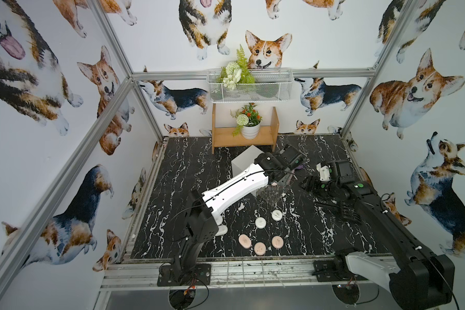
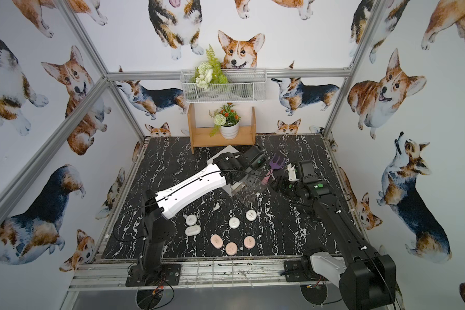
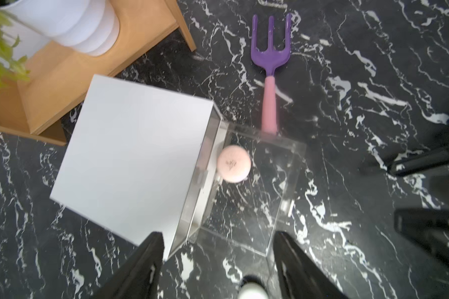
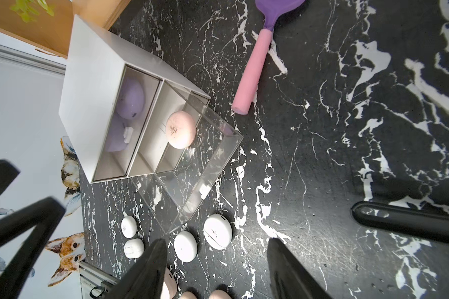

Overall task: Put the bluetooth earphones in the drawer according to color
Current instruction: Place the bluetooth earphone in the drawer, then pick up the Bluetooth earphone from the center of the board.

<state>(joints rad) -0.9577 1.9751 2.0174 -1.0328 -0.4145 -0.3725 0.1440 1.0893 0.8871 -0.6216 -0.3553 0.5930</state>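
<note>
The drawer cabinet (image 1: 242, 163) (image 3: 130, 155) (image 4: 88, 85) is a white cube with one clear tray (image 3: 270, 207) (image 4: 213, 160) pulled out. A pink earphone case (image 3: 233, 163) (image 4: 181, 129) lies in that tray, close to the cabinet front. Lilac cases (image 4: 131, 98) show inside another compartment. My left gripper (image 3: 218, 235) (image 2: 249, 179) hangs open above the tray, holding nothing. My right gripper (image 4: 217, 242) (image 1: 306, 185) is open and empty over the table beside the tray. Several white cases (image 1: 260, 222) (image 4: 217, 231) and three pink cases (image 1: 260, 248) lie nearer the front edge.
A purple-and-pink toy fork (image 3: 268, 64) (image 4: 252, 72) lies beside the tray. Behind the cabinet stands a wooden shelf (image 1: 242, 138) with a white plant pot (image 1: 250, 130). A wire basket (image 1: 250, 88) hangs on the back wall.
</note>
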